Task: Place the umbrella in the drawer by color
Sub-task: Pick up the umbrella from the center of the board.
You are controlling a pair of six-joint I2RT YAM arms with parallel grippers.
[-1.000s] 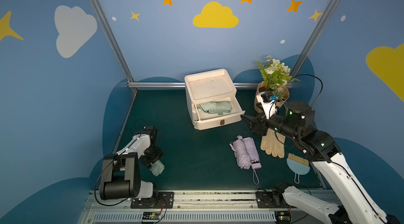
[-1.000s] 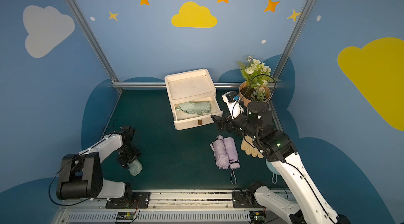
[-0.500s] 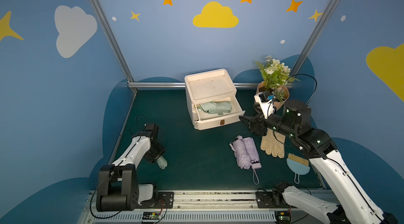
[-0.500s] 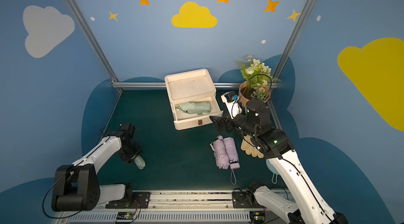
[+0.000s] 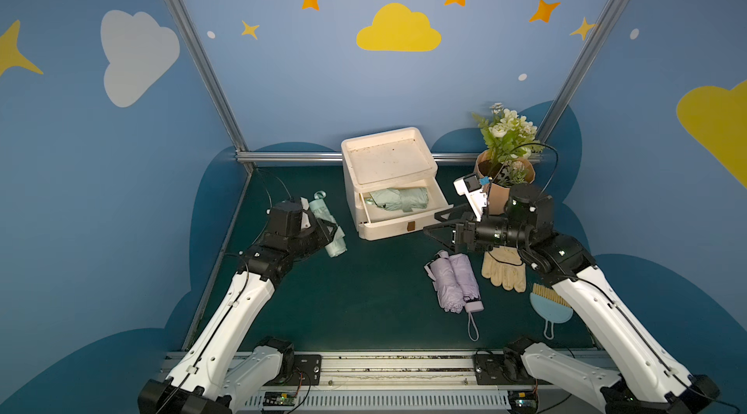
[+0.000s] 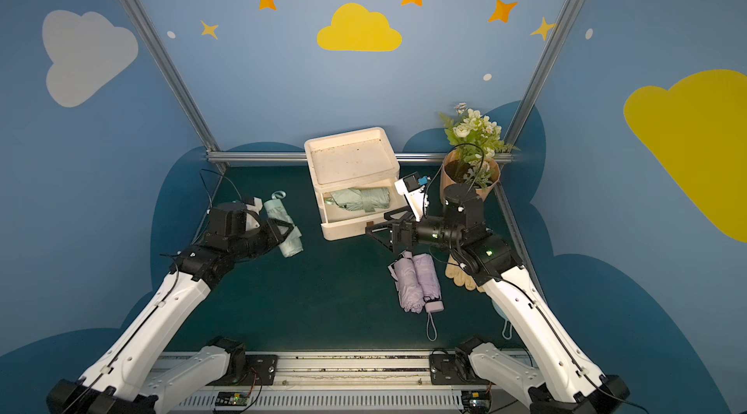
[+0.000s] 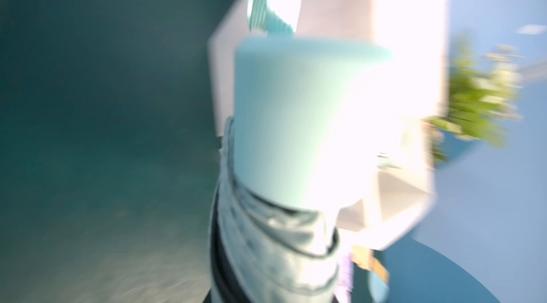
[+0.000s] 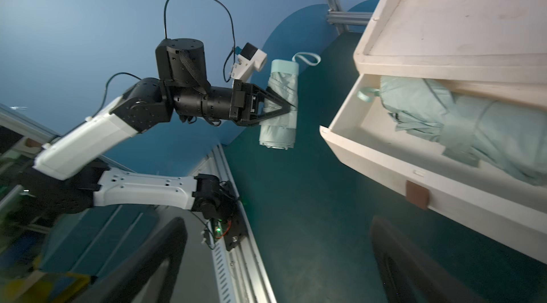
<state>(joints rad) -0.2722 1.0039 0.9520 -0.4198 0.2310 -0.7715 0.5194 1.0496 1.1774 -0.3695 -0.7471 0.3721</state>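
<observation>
drawer [image 5: 388, 228] open, stowed umbrella [image 5: 398, 199] of matching green inside. umbrella [image 8: 279, 133] held aloft, left of drawer, clenched mid-body by left hand [image 8: 291, 106]. right hand [image 5: 430, 223] spread, empty, at drawer's front-right corner. recommend: carry level, clear drawer rim, lower alongside stowed one, then release.

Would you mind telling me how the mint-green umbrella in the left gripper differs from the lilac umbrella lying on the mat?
The mint-green umbrella is clamped in the left gripper; the lilac umbrella lies free on the mat. The mint-green umbrella's strap end points to the far side of the scene, the lilac umbrella's to the near side. Both are folded and compact.
</observation>
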